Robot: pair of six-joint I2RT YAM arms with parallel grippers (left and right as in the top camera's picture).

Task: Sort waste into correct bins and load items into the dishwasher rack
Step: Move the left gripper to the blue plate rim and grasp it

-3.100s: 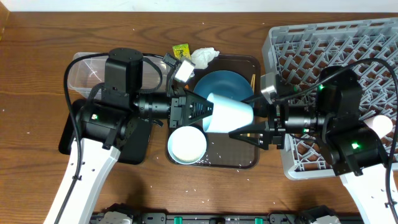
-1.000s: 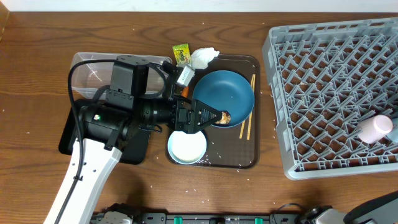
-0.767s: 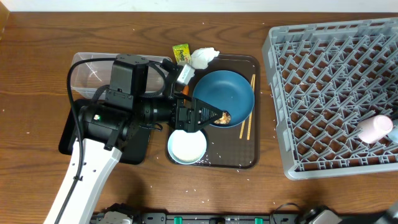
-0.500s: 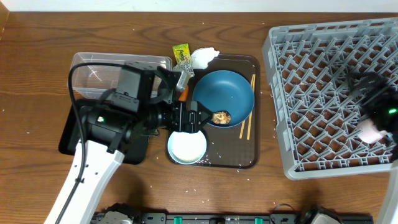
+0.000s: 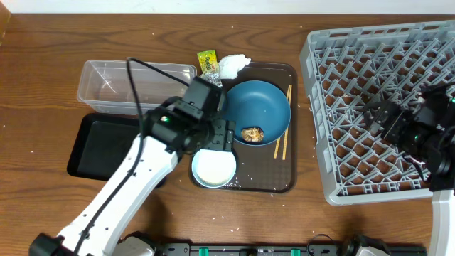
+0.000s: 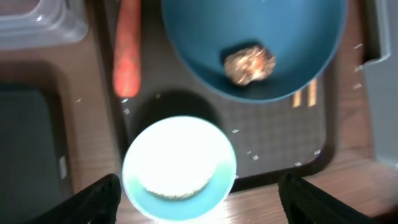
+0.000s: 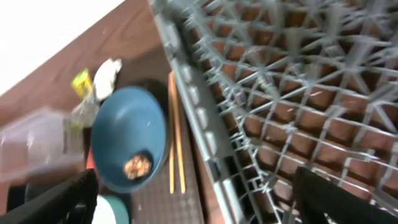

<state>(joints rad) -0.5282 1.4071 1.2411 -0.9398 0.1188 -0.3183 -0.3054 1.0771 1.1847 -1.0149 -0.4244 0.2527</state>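
My left gripper (image 5: 222, 137) hangs open and empty over the brown serving tray (image 5: 284, 181), just above the white bowl (image 5: 214, 168). In the left wrist view the bowl (image 6: 179, 168) lies between the two dark fingers (image 6: 93, 199), untouched. Beside it is the dark-blue dish (image 5: 254, 107) holding a brown food lump (image 5: 251, 134). An orange carrot (image 6: 127, 56) lies at the dish's left, the chopsticks (image 5: 284, 121) at its right. My right gripper (image 5: 377, 117) is open and empty above the grey dishwasher rack (image 5: 355, 64). The right wrist view shows the rack (image 7: 280, 93) and the dish (image 7: 127, 143).
A yellow-green wrapper (image 5: 207, 60) and a white tissue (image 5: 232, 65) lie at the tray's back edge. The clear tub (image 5: 114, 85) stands at the back left, with the black tray (image 5: 99, 146) in front of it. White grains dot the wooden table (image 5: 43, 107).
My left arm has swung round so its gripper points down over the white bowl. My right arm has come back into view over the rack and now covers the pink cup.
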